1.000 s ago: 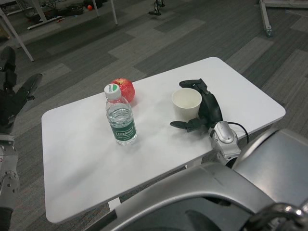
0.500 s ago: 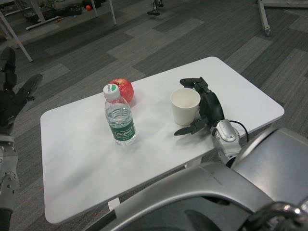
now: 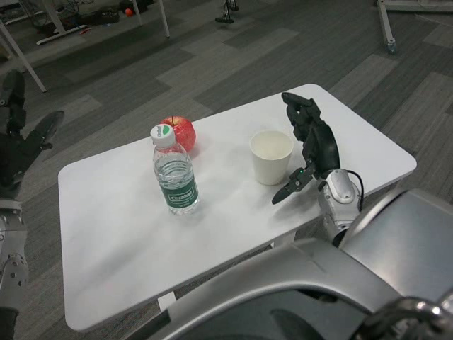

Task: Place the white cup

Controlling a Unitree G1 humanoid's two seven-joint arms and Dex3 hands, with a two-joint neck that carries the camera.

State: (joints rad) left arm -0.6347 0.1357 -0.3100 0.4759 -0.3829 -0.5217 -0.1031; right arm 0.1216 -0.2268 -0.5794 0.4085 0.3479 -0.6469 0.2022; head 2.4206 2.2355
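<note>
**One hand lets go: the white cup stands alone on the worktop**

One second is all it has taken for the right hand (image 3: 311,152) to come off the white cup (image 3: 272,156). A second ago its fingers curved round the cup's far side and its thumb lay along the near side at the base; half a second ago the grasp had loosened and the thumb had begun to swing away. Now the hand sits just to the right of the cup, fingers spread and raised, thumb pointing down toward the worktop (image 3: 127,234), with a clear strip of white surface showing between hand and cup. It holds nothing.

The cup stands upright, mouth up, on the right-hand half of the worktop, roughly midway between the near and far edges. It has not tipped or slid with the release; its small shift in the picture matches that of everything else, so that looks like the camera moving.

The water bottle (image 3: 173,174) stands upright to the cup's left, well apart from it, and the red apple (image 3: 180,132) lies just behind the bottle. Neither has been disturbed.

The left hand (image 3: 20,145) hangs off the worktop at the far left, fingers apart, empty.

Judged from this, the placing is essentially done: the cup rests on its own base and the hand is free of it. What remains is only to draw the right arm back without brushing the rim.
</note>
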